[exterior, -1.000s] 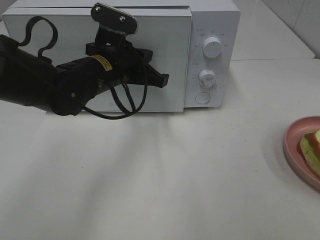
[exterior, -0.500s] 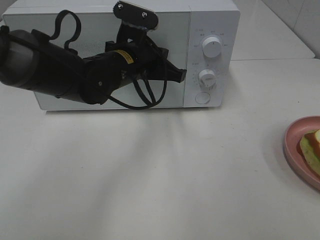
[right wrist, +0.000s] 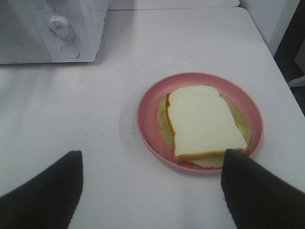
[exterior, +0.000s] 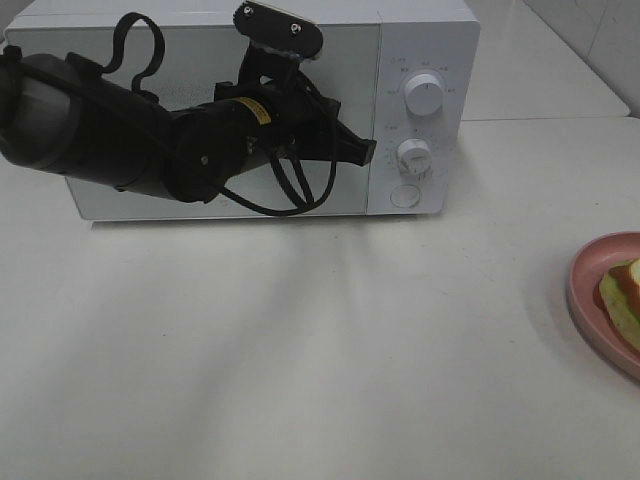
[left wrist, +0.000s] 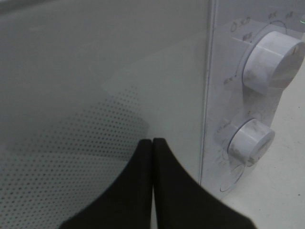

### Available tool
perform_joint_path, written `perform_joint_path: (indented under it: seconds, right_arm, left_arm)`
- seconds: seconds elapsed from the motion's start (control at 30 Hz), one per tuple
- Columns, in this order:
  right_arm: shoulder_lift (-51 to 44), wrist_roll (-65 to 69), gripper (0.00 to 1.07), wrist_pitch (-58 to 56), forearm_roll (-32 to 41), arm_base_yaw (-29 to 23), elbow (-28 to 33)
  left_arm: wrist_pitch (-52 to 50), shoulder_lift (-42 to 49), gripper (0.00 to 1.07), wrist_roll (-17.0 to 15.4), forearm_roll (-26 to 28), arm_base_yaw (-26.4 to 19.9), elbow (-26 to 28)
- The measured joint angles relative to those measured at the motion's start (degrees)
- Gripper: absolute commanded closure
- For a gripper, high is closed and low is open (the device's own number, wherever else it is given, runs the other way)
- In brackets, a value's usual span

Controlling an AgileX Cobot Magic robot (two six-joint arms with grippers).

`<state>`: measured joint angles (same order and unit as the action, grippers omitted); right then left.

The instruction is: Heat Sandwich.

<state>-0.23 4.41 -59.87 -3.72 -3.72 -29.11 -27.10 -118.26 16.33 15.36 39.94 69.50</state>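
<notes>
White tabletop (exterior: 330, 350) carries all items. At far left of the exterior high view, the black left arm (exterior: 110, 130) reaches across the front of the white microwave (exterior: 420, 30), which stands at the rear of the tabletop with its door (exterior: 350, 70) shut. The left end effector (exterior: 368, 152) is closed, its two fingers (left wrist: 138, 191) pressed flat together with no object between them; its tip sits in front of the door's right edge, just beside the control panel (exterior: 420, 125). Whether the tip touches the door cannot be determined. The control panel holds an upper knob (exterior: 425, 95), a lower knob (exterior: 413, 155) and a round button (exterior: 404, 195) beneath them.

At far right of the exterior high view, a round pink plate (exterior: 585, 285) rests on the tabletop, well apart from the microwave and partly cut off by the frame edge. The sandwich (right wrist: 202, 121) lies on the plate: a white bread slice on top, with yellowish-green layers showing around its edges and a red-orange trace at the crust. The right end effector (right wrist: 152, 191) is open, fingers spread wide, holding nothing, positioned above the tabletop near the plate; one finger (right wrist: 257, 191) overlaps the plate rim in the right wrist view
</notes>
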Motion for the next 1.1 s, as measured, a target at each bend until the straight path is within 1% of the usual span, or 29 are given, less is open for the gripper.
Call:
perform_joint_path:
  seconds: [0.2, 0.23, 0.37, 0.4, 0.5, 0.57, 0.6, 0.63, 0.67, 0.77, 0.8, 0.83, 0.93, 1.0, 1.07, 1.1]
  right_arm:
    - [0.00, 0.00, 0.31, 0.00, 0.00, 0.00, 0.00]
    - [0.00, 0.00, 0.31, 0.00, 0.00, 0.00, 0.00]
    - [0.00, 0.00, 0.31, 0.00, 0.00, 0.00, 0.00]
    - [0.00, 0.00, 0.31, 0.00, 0.00, 0.00, 0.00]
    - [0.00, 0.00, 0.31, 0.00, 0.00, 0.00, 0.00]
    - [0.00, 0.00, 0.31, 0.00, 0.00, 0.00, 0.00]
    - [0.00, 0.00, 0.31, 0.00, 0.00, 0.00, 0.00]
    - [0.00, 0.00, 0.31, 0.00, 0.00, 0.00, 0.00]
    - [0.00, 0.00, 0.31, 0.00, 0.00, 0.00, 0.00]
    - [0.00, 0.00, 0.31, 0.00, 0.00, 0.00, 0.00]
    - [0.00, 0.00, 0.31, 0.00, 0.00, 0.00, 0.00]
    - [0.00, 0.00, 0.31, 0.00, 0.00, 0.00, 0.00]
    - [0.00, 0.00, 0.31, 0.00, 0.00, 0.00, 0.00]
    - [0.00, 0.00, 0.31, 0.00, 0.00, 0.00, 0.00]
    - [0.00, 0.00, 0.31, 0.00, 0.00, 0.00, 0.00]
    - [0.00, 0.00, 0.31, 0.00, 0.00, 0.00, 0.00]
  left_arm:
    - [-0.29, 0.80, 1.07, 0.00, 1.15, 0.34, -0.80]
    - [-0.74, 1.60, 1.07, 0.00, 2.35, 0.40, -1.83]
    - [-2.69, 3.04, 1.07, -0.11, 3.84, 0.52, -3.72]
    - [-3.21, 4.07, 1.07, -0.23, 5.04, 0.52, -5.50]
    - [-2.23, 5.33, 1.07, -0.29, 6.36, 0.52, -7.28]
    - [1.32, 8.02, 0.90, -0.29, 7.39, 0.57, -10.14]
    - [2.64, 9.05, 0.80, -0.29, 7.51, 0.57, -11.17]
    - [2.64, 9.05, 0.80, -0.29, 7.51, 0.57, -11.17]
    - [4.98, 11.17, 0.54, -0.34, 7.62, 0.57, -13.29]
    - [7.85, 14.44, 0.16, -1.72, 7.79, 0.63, -16.10]
    - [7.85, 14.44, 0.16, -1.72, 7.79, 0.63, -16.10]
    - [9.85, 16.44, 0.06, -2.98, 7.96, 0.63, -17.82]
    - [12.72, 18.56, 0.07, -3.50, 7.91, 0.63, -19.31]
    - [17.59, 21.54, 0.07, -3.55, 7.91, 0.63, -21.26]
    - [21.26, 23.38, 0.07, -3.55, 7.73, 0.63, -21.83]
    - [21.26, 23.38, 0.07, -3.55, 7.73, 0.63, -21.83]
